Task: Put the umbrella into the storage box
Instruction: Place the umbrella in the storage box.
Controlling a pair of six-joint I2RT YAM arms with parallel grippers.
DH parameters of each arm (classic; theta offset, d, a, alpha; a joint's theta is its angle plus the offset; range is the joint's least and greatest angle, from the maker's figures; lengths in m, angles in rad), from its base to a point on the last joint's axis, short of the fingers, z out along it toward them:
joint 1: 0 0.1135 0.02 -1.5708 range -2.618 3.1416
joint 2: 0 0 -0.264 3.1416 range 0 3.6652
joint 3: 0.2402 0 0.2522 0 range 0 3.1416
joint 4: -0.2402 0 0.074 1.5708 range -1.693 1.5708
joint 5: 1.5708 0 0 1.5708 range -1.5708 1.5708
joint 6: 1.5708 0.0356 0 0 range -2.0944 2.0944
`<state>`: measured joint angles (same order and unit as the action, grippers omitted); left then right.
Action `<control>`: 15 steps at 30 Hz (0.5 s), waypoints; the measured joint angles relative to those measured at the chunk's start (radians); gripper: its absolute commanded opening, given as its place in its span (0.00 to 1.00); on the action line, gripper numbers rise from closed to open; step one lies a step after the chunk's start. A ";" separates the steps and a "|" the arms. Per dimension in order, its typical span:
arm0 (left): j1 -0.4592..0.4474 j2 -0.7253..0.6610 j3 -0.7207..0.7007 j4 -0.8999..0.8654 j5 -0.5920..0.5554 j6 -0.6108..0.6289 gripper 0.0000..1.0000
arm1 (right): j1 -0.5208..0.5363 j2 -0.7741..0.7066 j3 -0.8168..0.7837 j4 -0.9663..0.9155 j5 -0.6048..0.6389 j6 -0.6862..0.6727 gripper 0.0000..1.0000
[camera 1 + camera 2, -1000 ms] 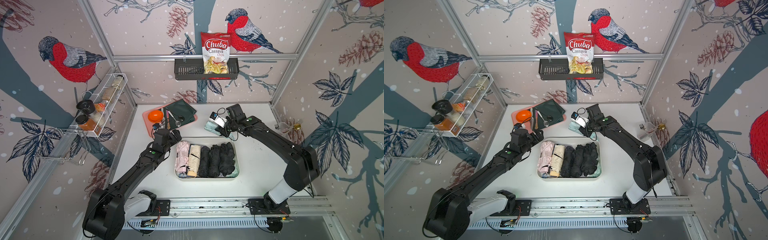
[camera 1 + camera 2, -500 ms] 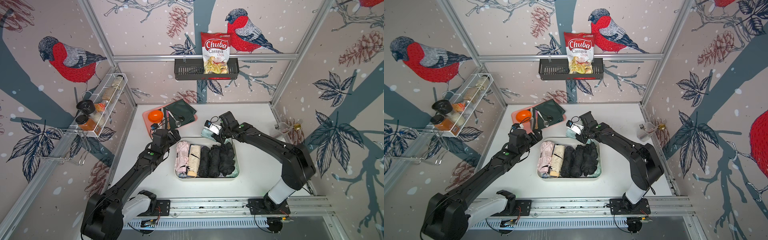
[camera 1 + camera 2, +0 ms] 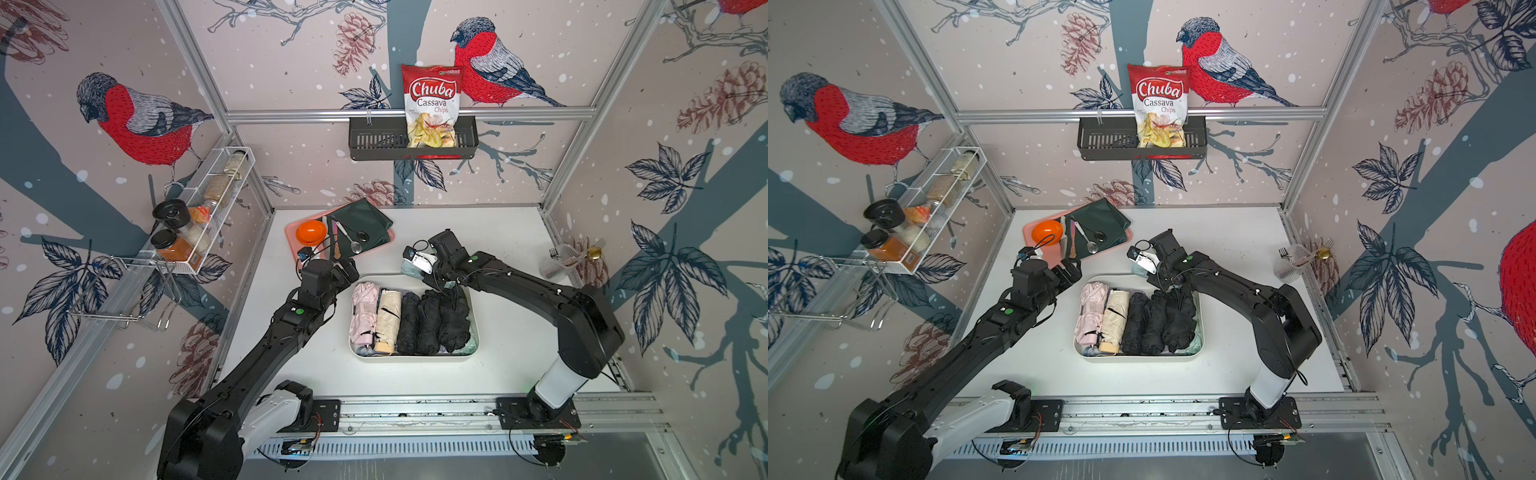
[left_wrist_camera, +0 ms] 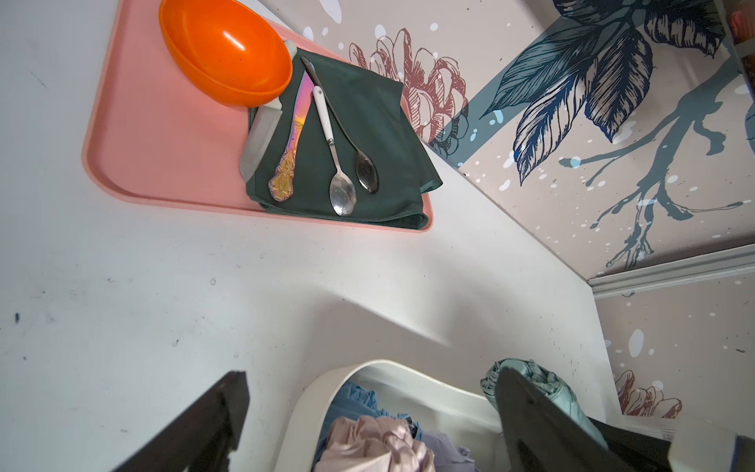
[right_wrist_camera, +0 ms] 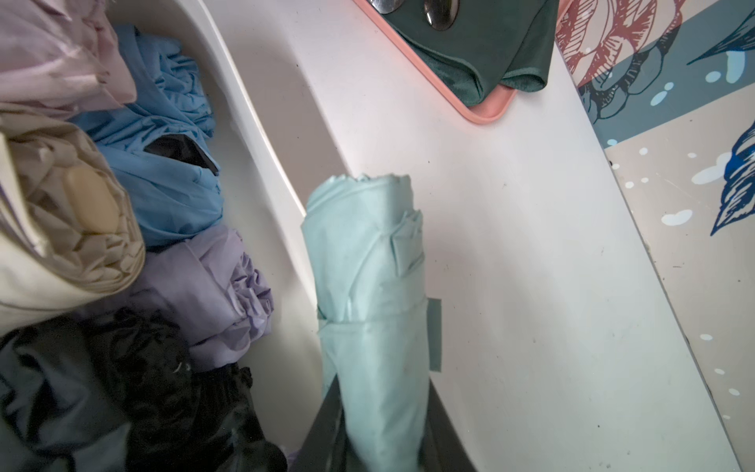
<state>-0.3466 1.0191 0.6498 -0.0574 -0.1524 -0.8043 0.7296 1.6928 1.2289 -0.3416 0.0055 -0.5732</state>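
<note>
Tabletop storage box [image 3: 415, 358], five umbrellas [image 3: 428, 324] atop; right gripper [image 5: 384, 412] pinches umbrella [image 5: 367, 286], left gripper [image 4: 371, 380] spread.

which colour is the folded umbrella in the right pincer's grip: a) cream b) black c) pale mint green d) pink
c: in the right wrist view the right pincer is shut on a pale mint green umbrella.

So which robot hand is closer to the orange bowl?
Left. The left gripper is open right by the pink tray that holds the orange bowl. The right gripper is farther away, shut on the mint umbrella at the back edge of the storage box.
</note>
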 measured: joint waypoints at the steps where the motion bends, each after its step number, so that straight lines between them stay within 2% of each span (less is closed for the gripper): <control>1: 0.000 -0.005 -0.001 -0.001 -0.003 0.000 0.98 | 0.002 0.000 0.000 0.000 0.000 0.000 0.14; 8: 0.003 -0.019 -0.003 -0.005 -0.012 0.000 0.97 | 0.010 -0.018 -0.031 0.026 -0.002 -0.003 0.16; 15: 0.004 -0.021 -0.002 -0.007 -0.012 0.000 0.98 | 0.011 -0.031 -0.057 0.042 -0.005 0.002 0.30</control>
<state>-0.3428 0.9981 0.6476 -0.0647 -0.1642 -0.8043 0.7410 1.6615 1.1721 -0.2993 0.0006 -0.5713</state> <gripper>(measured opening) 0.976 0.273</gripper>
